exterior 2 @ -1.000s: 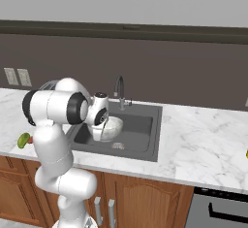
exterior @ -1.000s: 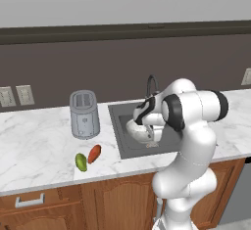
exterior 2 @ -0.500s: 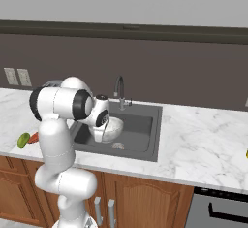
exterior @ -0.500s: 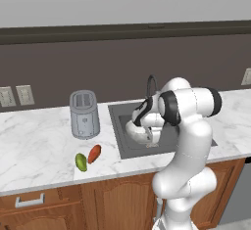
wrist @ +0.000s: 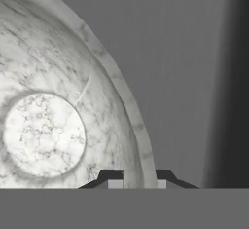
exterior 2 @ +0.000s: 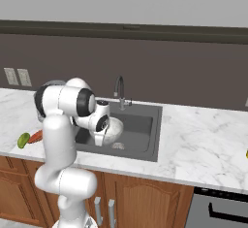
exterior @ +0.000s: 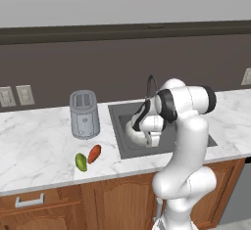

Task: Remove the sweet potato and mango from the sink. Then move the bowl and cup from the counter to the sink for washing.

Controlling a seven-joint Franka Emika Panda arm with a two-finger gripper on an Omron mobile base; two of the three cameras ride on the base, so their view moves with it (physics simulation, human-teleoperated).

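Note:
The mottled whitish-grey bowl [wrist: 44, 125] sits low in the dark sink [exterior 2: 140, 125]. My gripper [wrist: 138, 177] straddles its rim, one finger inside and one outside, shut on it. In the base views the hand [exterior: 149, 138] reaches down into the basin beside the bowl [exterior 2: 114, 128]. The orange-red sweet potato [exterior: 94, 153] and the green mango [exterior: 81, 162] lie side by side on the marble counter left of the sink. The cup [exterior 2: 246, 154] shows as a yellow sliver on the counter at the far right edge.
A grey toaster [exterior: 84, 114] stands on the counter left of the sink, behind the fruit. The curved faucet [exterior 2: 119, 89] rises at the sink's back rim. A dark backsplash wall runs behind, and wooden cabinets [exterior: 44, 204] sit below the counter.
The hand and the bowl have sunk slightly lower in the sink. The sweet potato and mango have stayed where they were.

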